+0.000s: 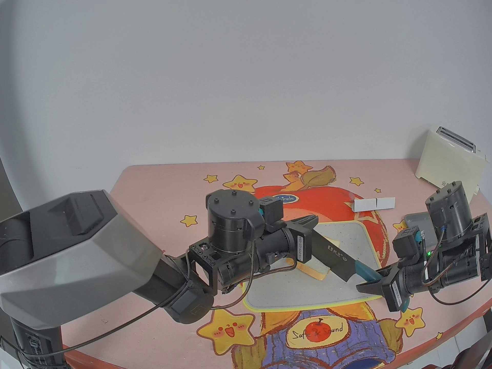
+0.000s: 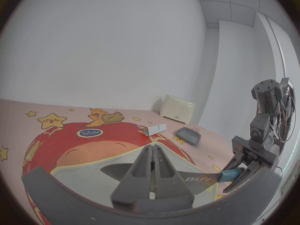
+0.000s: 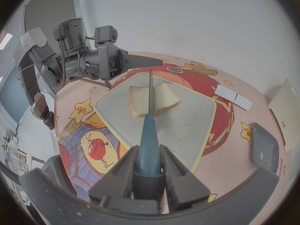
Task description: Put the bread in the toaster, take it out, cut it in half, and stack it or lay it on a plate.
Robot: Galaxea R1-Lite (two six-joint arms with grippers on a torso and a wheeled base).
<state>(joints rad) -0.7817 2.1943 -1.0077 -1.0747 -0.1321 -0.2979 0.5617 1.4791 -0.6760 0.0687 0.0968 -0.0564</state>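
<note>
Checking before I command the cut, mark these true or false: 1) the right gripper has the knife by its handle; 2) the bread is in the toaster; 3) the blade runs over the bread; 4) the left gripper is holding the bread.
1) The right gripper has the knife by its handle: true.
2) The bread is in the toaster: false. It lies flat on the board, far from the toaster.
3) The blade runs over the bread: true. It crosses about the slice's middle; whether it touches cannot be told.
4) The left gripper is holding the bread: false. It is shut on nothing, above the board's far side.
</note>
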